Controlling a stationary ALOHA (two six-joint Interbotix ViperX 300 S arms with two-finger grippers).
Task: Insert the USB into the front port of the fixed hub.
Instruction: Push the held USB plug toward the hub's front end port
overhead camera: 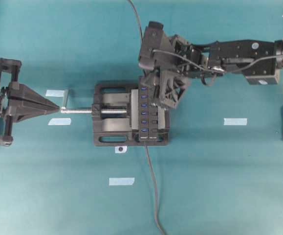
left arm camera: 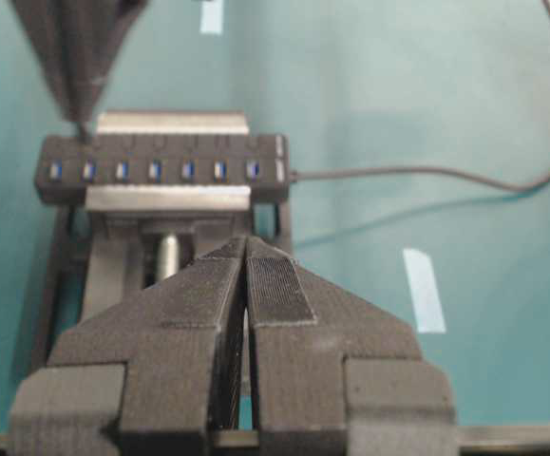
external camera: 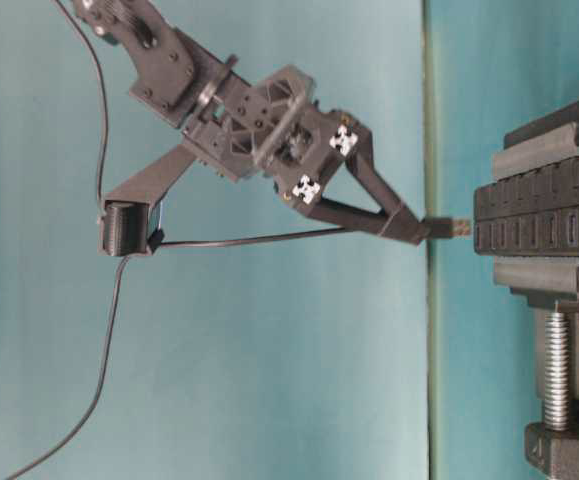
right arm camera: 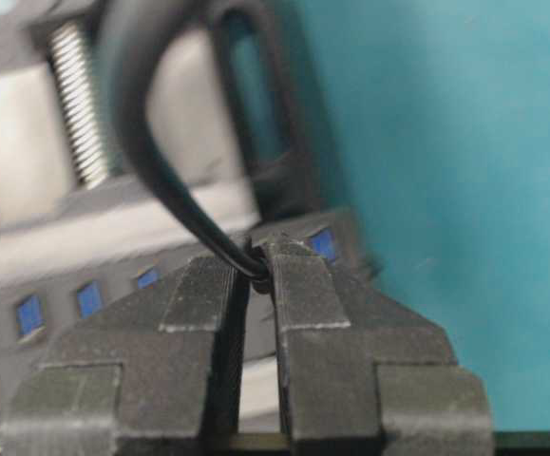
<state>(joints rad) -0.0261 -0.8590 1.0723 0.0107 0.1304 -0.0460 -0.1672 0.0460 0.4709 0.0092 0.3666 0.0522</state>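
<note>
Jaws of the right gripper are clenched on the USB, whose metal tip sticks out past the fingertips toward the fixed hub. Taking that hub as the landmark: it sits clamped in the black vise on the bench, its row of blue slots facing up at the arm. In the table-level view the plug's long axis runs straight at the slotted face and stops just short of it, apart, not yet entered. From overhead, the plug hangs over the hub's far end, away from the white lettering. The left gripper, jaws pressed together on nothing, waits well apart beyond the vise's screw handle, so the right arm is plainly nearer.
</note>
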